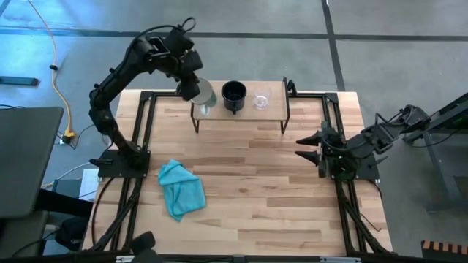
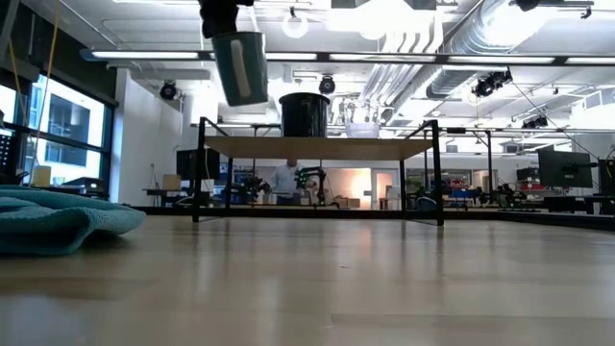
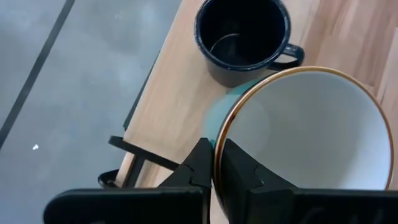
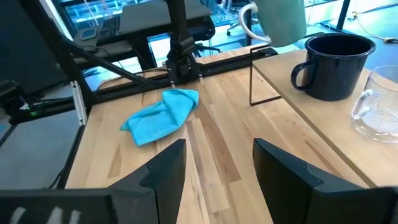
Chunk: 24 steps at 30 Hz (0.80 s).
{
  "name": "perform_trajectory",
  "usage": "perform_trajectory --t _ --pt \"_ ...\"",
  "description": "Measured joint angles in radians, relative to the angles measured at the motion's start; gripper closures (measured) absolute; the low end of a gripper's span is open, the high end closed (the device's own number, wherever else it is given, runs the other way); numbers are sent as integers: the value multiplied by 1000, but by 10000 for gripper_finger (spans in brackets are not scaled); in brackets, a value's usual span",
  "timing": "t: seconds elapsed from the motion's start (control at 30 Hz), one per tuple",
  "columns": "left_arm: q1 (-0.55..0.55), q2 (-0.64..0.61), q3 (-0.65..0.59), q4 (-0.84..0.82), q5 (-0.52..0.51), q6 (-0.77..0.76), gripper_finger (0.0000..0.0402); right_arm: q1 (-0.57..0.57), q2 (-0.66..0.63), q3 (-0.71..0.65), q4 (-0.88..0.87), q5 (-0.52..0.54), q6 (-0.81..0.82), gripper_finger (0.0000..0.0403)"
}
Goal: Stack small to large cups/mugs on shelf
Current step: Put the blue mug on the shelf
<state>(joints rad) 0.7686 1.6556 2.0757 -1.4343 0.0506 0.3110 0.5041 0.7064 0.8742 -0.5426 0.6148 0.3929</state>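
My left gripper (image 1: 191, 82) is shut on the large mug (image 1: 202, 95), which is white inside and teal outside, and holds it above the left end of the shelf (image 1: 240, 114). The low view shows the mug (image 2: 240, 65) clear of the shelf board (image 2: 317, 147). The black mug (image 1: 234, 95) stands on the middle of the shelf. The clear glass cup (image 1: 261, 100) stands to its right. My right gripper (image 1: 307, 146) is open and empty at the table's right side. My left gripper holds the large mug by its rim (image 3: 216, 144). One finger (image 3: 241, 167) is inside the mug and the other (image 3: 200, 163) is outside its teal wall. The fingers come from above. The mug hangs below them, a little tilted, clear of the shelf.
A crumpled teal cloth (image 1: 180, 188) lies on the tabletop at the near left. The shelf's dark metal legs (image 1: 195, 120) stand on the far part of the table. Black frame rails (image 1: 139, 139) run along both table sides.
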Motion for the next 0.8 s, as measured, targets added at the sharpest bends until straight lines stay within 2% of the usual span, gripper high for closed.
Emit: perform_trajectory --t 0.3,0.5,0.8 --pt "-2 110 93 -30 5 39 399 0 8 0 0 10 24 224" --pt "1 156 98 -37 -18 52 399 0 8 0 -14 -19 63 224" --pt "62 174 98 -51 -6 59 399 0 8 0 -58 -23 107 224"
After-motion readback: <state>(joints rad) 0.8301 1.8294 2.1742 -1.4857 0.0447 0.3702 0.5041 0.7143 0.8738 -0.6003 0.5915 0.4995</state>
